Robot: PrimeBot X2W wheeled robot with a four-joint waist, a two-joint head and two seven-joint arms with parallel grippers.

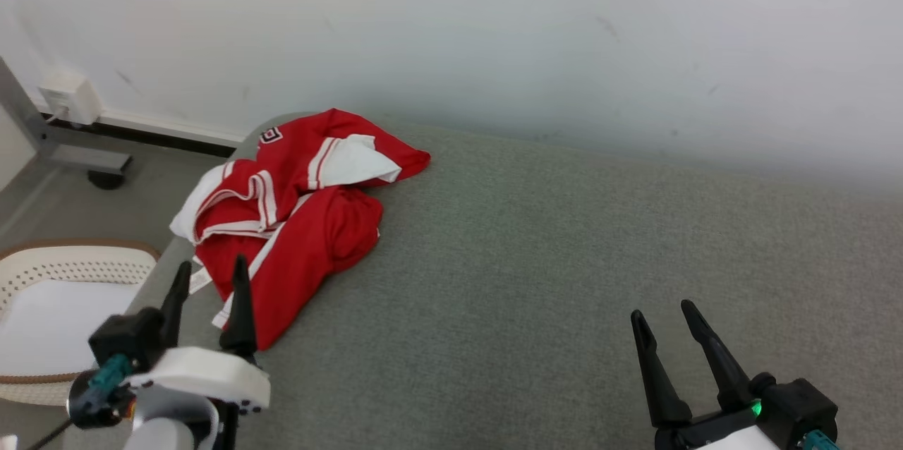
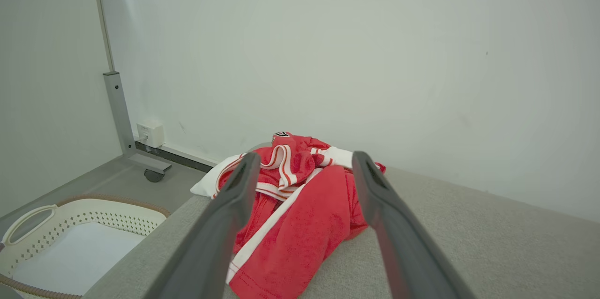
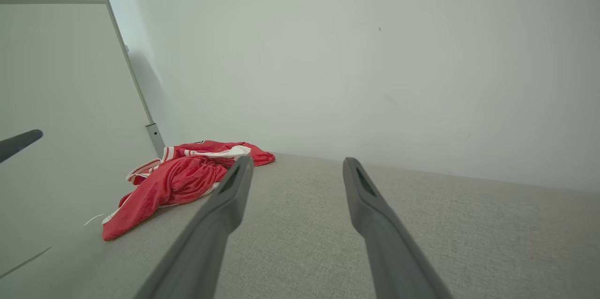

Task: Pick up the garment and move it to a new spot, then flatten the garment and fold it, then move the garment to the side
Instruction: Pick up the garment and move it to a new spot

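Progress looks nil so far: the red garment [image 1: 296,224] with white stripes lies in a crumpled heap at the far left corner of the grey cloth-covered tabletop [image 1: 564,259], one white part drooping over the left edge above a pale laundry basket [image 1: 77,252] on the floor. The left hand [image 1: 211,264] hovers just before the heap's near hem, fingers spread wide and holding nothing. The right hand [image 1: 663,310] is well apart over bare cloth, equally wide and empty. By my reading no step is done; picking up, moving, flattening, folding and setting aside are all left, with the first grasp likely falling to the left hand.
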